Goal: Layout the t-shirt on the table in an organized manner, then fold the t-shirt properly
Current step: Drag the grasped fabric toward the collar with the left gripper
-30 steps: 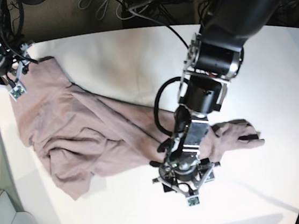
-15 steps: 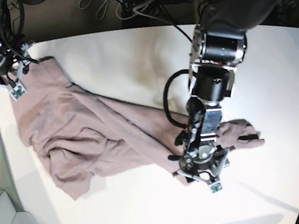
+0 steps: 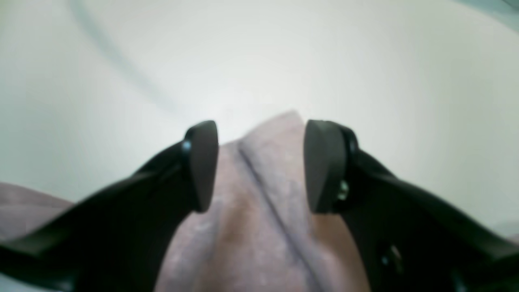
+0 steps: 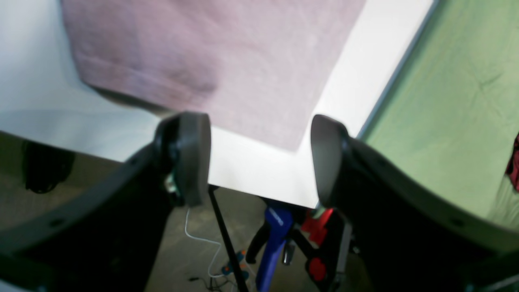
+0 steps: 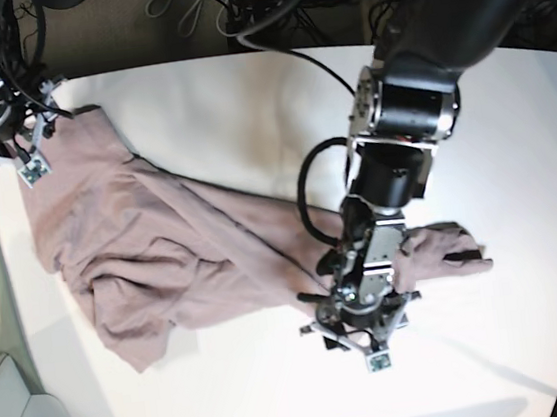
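Left gripper (image 5: 363, 345) open, jaws astride near hem of t-shirt (image 5: 163, 252); right gripper (image 5: 5, 149) open at far-left corner. T-shirt crumpled on table (image 5: 246, 101), long axis far-left to near-right.

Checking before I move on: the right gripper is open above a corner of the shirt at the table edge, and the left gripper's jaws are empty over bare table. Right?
Not quite. The right gripper is as you say, but the left gripper has the t-shirt between its jaws, as the left wrist view shows.
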`<state>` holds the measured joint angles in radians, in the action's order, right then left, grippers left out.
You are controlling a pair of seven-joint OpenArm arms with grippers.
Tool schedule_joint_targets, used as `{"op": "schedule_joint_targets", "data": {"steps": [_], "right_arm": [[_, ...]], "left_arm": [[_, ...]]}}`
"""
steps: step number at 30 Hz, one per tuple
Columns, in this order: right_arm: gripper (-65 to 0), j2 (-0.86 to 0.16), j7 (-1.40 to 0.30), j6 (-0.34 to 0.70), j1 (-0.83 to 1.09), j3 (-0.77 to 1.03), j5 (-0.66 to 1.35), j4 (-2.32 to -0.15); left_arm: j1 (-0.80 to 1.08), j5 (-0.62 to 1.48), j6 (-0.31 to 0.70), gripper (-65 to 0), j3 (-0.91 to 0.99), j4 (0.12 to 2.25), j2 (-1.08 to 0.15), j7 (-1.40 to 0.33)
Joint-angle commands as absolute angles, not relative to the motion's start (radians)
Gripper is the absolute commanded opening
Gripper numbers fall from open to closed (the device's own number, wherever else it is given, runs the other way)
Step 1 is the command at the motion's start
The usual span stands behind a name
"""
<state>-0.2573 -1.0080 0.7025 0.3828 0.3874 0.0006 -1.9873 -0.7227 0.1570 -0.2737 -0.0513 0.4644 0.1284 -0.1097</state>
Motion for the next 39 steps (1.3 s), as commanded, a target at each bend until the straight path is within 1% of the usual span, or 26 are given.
{"op": "schedule_joint_targets", "data": {"steps": [1, 11, 19, 24, 29, 32, 33, 36, 38, 39], "right_arm": [[-25.9, -0.271, -0.998, 0.698, 0.381, 0.392, 0.001, -2.005], [-25.9, -0.269, -0.998, 0.698, 0.381, 0.392, 0.001, -2.005], [-26.0, -0.269, -0.998, 0.698, 0.381, 0.392, 0.001, -2.005], [-26.0, -0.269, -0.998, 0.698, 0.383, 0.394, 0.001, -2.005], [-26.0, -0.272, -0.998, 0.698, 0.383, 0.395, 0.001, -2.005], [-26.0, -0.272, -0.998, 0.698, 0.389, 0.397, 0.001, -2.005], [-26.0, -0.274, -0.997, 0.698, 0.387, 0.397, 0.001, -2.005], [-26.0, -0.275, -0.997, 0.698, 0.38, 0.397, 0.001, -2.005], [-26.1, -0.291, -0.997, 0.698, 0.375, 0.401, 0.001, -2.006], [-26.1, -0.297, -0.997, 0.698, 0.366, 0.412, 0.001, -2.006]], "left_arm": [[-0.759, 0.15, -0.266, -32.2, -0.051, 0.479, 0.128, -0.076], [-0.719, 0.15, -0.263, -32.2, -0.051, 0.406, 0.142, -0.059], [-0.717, 0.15, -0.183, -33.2, -0.051, 0.401, 0.143, -0.041], [-0.722, 0.15, -0.159, -45.5, -0.048, 0.361, 0.145, -0.033], [-0.719, 0.15, -0.159, -54.8, -0.05, 0.363, 0.145, -0.031], [-0.716, 0.151, -0.159, -63.5, -0.045, 0.383, 0.145, -0.031], [-0.713, 0.151, -0.159, -65.0, -0.044, 0.404, 0.145, -0.038], [-0.662, 0.151, -0.163, -64.6, -0.044, 0.526, 0.148, -0.045], [-0.607, 0.151, -0.168, -64.7, -0.045, 0.654, 0.156, -0.071], [-0.572, 0.151, -0.168, -64.7, -0.047, 0.754, 0.154, -0.108]]}}
